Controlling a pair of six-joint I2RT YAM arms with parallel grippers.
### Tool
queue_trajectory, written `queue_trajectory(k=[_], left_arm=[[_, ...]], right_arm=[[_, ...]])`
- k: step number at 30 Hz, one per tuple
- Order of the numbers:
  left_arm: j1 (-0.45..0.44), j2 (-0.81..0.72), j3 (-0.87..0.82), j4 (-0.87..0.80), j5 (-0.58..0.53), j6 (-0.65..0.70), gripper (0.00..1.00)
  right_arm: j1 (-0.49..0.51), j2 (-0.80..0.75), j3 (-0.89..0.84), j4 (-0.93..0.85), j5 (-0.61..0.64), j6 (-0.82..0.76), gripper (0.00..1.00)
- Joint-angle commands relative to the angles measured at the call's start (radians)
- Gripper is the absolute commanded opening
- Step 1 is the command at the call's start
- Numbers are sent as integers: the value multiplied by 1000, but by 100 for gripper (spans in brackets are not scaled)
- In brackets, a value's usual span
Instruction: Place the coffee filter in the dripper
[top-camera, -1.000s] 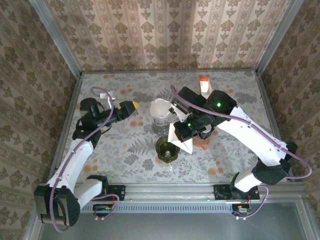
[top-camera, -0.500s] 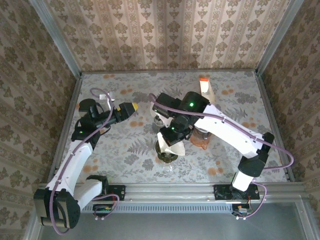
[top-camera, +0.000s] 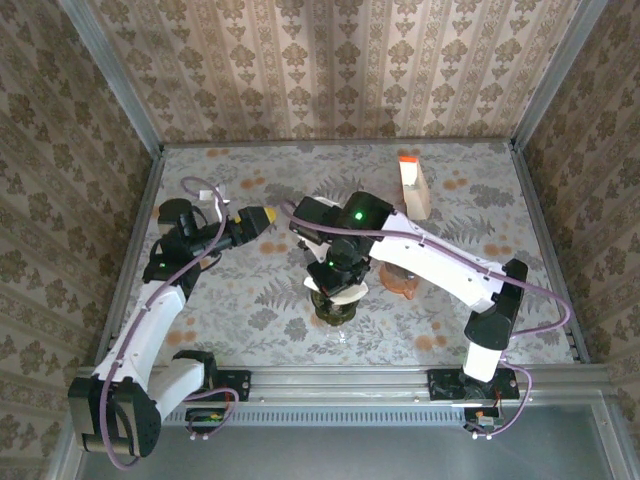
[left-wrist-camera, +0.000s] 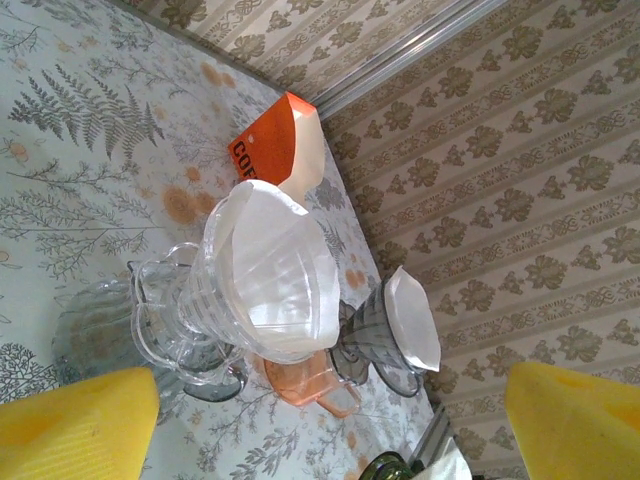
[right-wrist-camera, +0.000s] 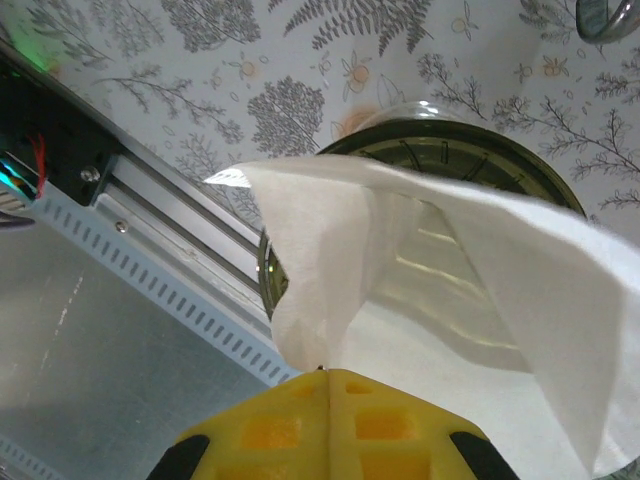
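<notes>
Right over the green dripper (right-wrist-camera: 440, 150), the right pincer (right-wrist-camera: 325, 375) is clamped on the white coffee filter (right-wrist-camera: 430, 260) spread across its mouth, while the left pincer (top-camera: 263, 214), well left of the dripper, stands apart.

Dripper (top-camera: 333, 312) mostly hidden under right arm (top-camera: 430, 252), coffee filter (right-wrist-camera: 450, 270) cut off at right edge

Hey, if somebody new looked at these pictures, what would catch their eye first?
The white coffee filter, pinched in the shut right pincer, hangs over the dark green dripper near the front edge of the table. Left of it, the left pincer stands open, bright yellow fingers facing a clear dripper already lined with paper.
</notes>
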Motion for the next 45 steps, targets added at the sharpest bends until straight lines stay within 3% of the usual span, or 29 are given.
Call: queue_trajectory(k=[1,15,18,23,28,34,39,45], left_arm=[[9,-15,-10,17,19,1,93],[6,-10,-16,45,25,-34,90],[-6,-5,-2,25,26,-23,83],[-67,7,53,-117,-19,74,50],[-114,7,84,-224,-52,132,52],[-190,14,151,-373,-96,222,53],[-283,7,220,-516,-170,315,52],[-385,28,296,-675,-263,387,41]], right_arm=[[6,-10,-37,24,9,-10,0],[4,-45,-133,95,12,-12,0],[4,-61,-144,105,17,-16,12],[4,-107,-174,144,31,-20,24],[4,-165,-211,186,45,-26,42],[-3,-255,-275,245,68,-27,55],[-26,-333,-353,303,90,-23,59],[-33,-362,-421,368,25,-67,53]])
